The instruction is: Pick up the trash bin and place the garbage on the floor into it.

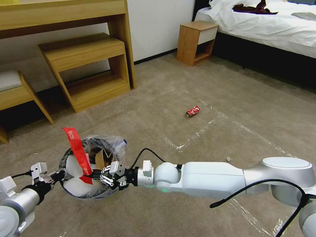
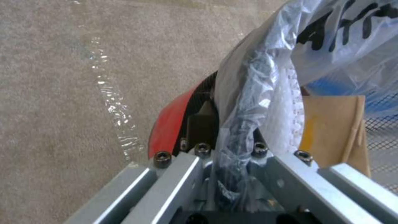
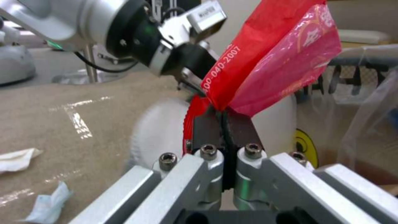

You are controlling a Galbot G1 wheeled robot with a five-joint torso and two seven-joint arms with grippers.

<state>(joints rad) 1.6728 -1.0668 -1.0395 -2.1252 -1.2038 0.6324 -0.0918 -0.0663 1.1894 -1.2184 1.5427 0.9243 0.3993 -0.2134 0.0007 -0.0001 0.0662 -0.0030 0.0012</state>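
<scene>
The trash bin (image 1: 70,194), lined with a clear bag, hangs just above the floor (image 1: 164,131) at the lower left. My left gripper (image 1: 58,173) is shut on its rim; in the left wrist view the gripper (image 2: 227,129) pinches rim and bag beside the bin's red side (image 2: 168,124). My right gripper (image 1: 95,176) reaches over the bin's mouth, shut on a long red wrapper (image 1: 76,148) that stands up from the gripper (image 3: 224,119). White slippers (image 3: 159,137) and a tan carton (image 2: 331,130) lie inside. A crushed red can (image 1: 192,111) lies on the carpet further out.
Wooden desk and shelf unit (image 1: 89,69) stand at the back left, a small nightstand (image 1: 197,41) and a bed (image 1: 270,26) at the back right. Crumpled tissues (image 3: 18,158) lie on the carpet near the bin. A small white scrap (image 1: 228,159) lies by my right arm.
</scene>
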